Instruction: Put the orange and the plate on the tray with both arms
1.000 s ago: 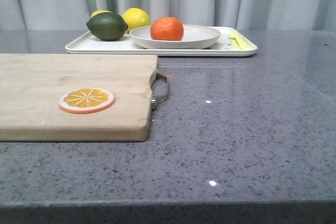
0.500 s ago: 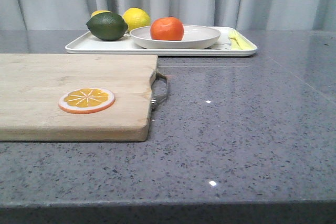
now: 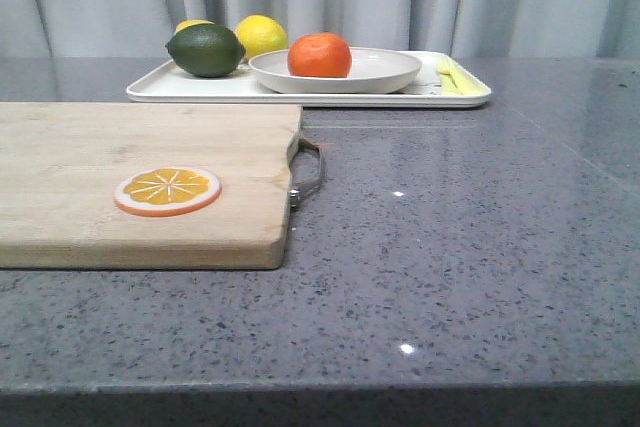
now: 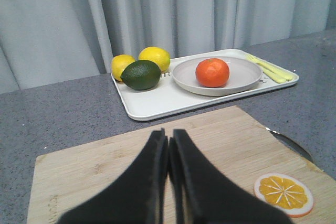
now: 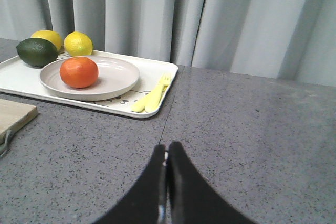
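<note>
On the tray (image 3: 300, 93) I see the plate (image 3: 385, 75) carrying the orange (image 3: 319, 55) — both jaws closed, holding nothing.

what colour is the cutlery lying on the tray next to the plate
Pale yellow cutlery, clearest in the right wrist view.

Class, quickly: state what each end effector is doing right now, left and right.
Left end effector: closed, holding nothing, above the cutting board.
Right end effector: closed, holding nothing, above the table.
</note>
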